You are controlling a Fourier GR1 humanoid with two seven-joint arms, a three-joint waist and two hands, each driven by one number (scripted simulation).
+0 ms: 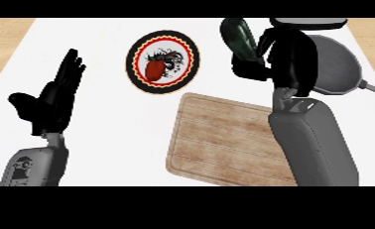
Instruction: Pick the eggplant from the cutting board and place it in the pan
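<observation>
While the right hand [282, 59] is raised over the far right of the surface [95, 34], its fingers are curled round the eggplant [240, 37], clamped on it. Eggplant: dark green-black, glossy, held tilted, upper end leaning toward the view's top left, lower end hidden in the hand. It is clear of the cutting board [219, 143] and sits just left of the pan [338, 69], not in it.

Pan: grey, round, at the right edge of the surface, partly hidden behind the right hand and forearm; handle runs off toward the right edge of the view. Whether the hand touches the pan, cannot tell.

Cutting board: light wood w/ visible grain, lying flat in the near centre-right, nothing on its visible part; its right side is covered by the grey forearm.

Plate [163, 62]: round, black rim w/ orange-and-white scalloped band, a red item at its centre. It lies beyond the board's far left corner, apart from the board, left of the eggplant.

Left hand [53, 96]: at the view's left, fingers straight and apart, pointing up, thumb out to the side, holding nothing. Well apart from plate and board
</observation>
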